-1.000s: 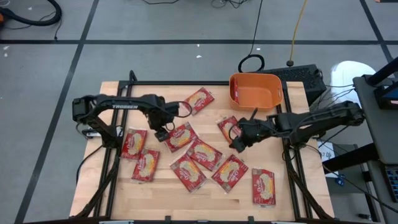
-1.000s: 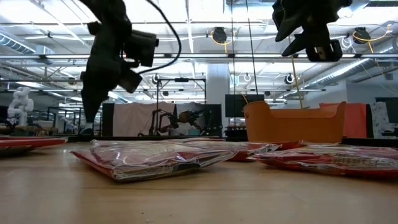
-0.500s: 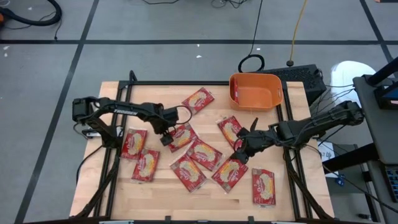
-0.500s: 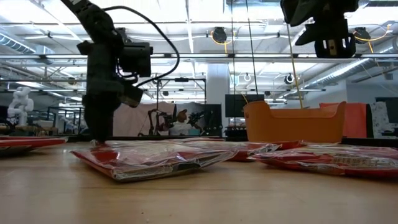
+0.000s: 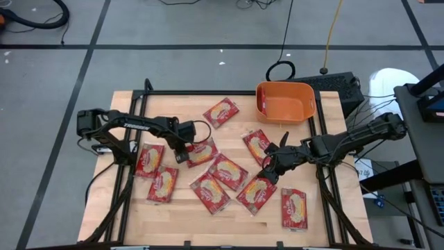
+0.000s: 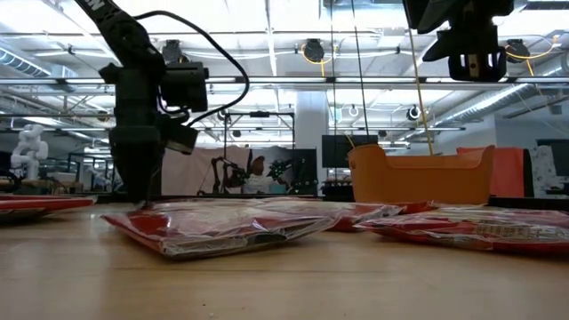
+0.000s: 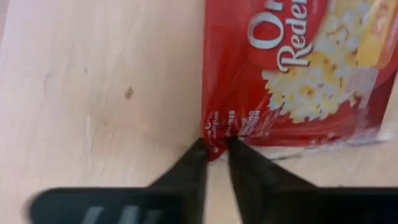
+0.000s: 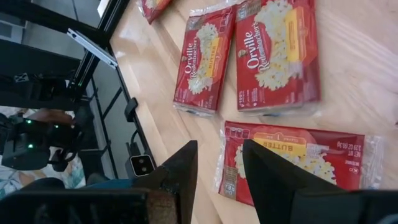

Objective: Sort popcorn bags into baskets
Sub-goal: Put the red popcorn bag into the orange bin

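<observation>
Since a second ago the left gripper (image 5: 182,157) has dropped from above the packets to the surface (image 5: 128,208), and its narrowed fingers (image 7: 193,168) now pinch the corner of a popcorn bag (image 5: 200,153). That bag lies flat left of and nearer than the orange basket (image 5: 285,101), its long axis slanting toward the basket, the gripper at its far-left corner. The right gripper (image 5: 267,171), meanwhile, has moved away from the basket; it hangs part-open and empty above another bag (image 5: 257,192), which also slants.
</observation>
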Tool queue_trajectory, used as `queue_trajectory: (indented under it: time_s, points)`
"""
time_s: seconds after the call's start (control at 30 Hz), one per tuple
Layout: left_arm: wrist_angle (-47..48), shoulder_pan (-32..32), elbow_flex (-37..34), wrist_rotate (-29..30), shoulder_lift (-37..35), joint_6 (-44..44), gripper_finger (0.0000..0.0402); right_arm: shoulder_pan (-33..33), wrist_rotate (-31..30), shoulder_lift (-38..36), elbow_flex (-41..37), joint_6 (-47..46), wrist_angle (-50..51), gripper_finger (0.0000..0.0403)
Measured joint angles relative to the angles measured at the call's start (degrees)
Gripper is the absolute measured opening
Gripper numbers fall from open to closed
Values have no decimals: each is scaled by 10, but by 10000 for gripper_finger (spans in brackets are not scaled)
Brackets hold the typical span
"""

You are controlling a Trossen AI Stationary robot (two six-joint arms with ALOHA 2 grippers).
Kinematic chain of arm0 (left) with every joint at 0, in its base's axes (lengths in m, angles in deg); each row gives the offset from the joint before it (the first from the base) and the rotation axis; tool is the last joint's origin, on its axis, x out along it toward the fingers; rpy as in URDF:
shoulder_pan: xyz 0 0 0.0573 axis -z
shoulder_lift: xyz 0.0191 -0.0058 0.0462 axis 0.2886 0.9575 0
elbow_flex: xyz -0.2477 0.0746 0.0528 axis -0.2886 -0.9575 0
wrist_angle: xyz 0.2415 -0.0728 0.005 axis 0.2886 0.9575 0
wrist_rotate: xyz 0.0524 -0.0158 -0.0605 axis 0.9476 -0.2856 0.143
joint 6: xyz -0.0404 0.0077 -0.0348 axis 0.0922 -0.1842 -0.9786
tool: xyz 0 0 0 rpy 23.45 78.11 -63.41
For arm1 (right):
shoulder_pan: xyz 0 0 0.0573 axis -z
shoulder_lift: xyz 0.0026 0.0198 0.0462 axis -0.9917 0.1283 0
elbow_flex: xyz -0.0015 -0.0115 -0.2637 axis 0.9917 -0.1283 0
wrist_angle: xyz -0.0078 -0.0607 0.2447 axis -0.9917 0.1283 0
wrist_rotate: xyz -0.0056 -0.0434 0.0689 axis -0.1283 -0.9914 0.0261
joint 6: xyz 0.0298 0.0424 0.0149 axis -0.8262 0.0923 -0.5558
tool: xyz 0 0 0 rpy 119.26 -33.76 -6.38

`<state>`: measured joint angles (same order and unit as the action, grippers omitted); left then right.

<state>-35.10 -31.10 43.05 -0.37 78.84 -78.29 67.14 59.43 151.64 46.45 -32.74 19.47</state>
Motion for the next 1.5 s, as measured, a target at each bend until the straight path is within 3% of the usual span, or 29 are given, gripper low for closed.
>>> queue_trajectory:
  time_s: [0.1, 0.43, 0.73, 0.83, 1.0, 1.27, 1.5]
  points:
    - [-1, 1, 9, -4, -1, 8, 10, 0, 0, 0, 0, 0, 0, 121]
    - [44, 4, 93, 23, -11, 32, 3, 0, -4, 0, 0, -9, 0, 121]
    - [108, 26, 219, 93, -33, 82, 1, 11, -108, 0, 0, -8, -87, 121]
    - [112, 36, 261, 110, -38, 113, 1, 30, -106, 0, 6, 26, -127, 121]
    - [127, 53, 321, 122, -42, 162, 1, 63, -108, 12, 94, 116, -105, 121]
    - [138, 78, 407, 141, -42, 220, 1, 101, -137, 100, 342, 368, 117, 127]
    - [136, 89, 449, 155, -42, 217, 2, 139, -125, 177, 440, 394, 193, 158]
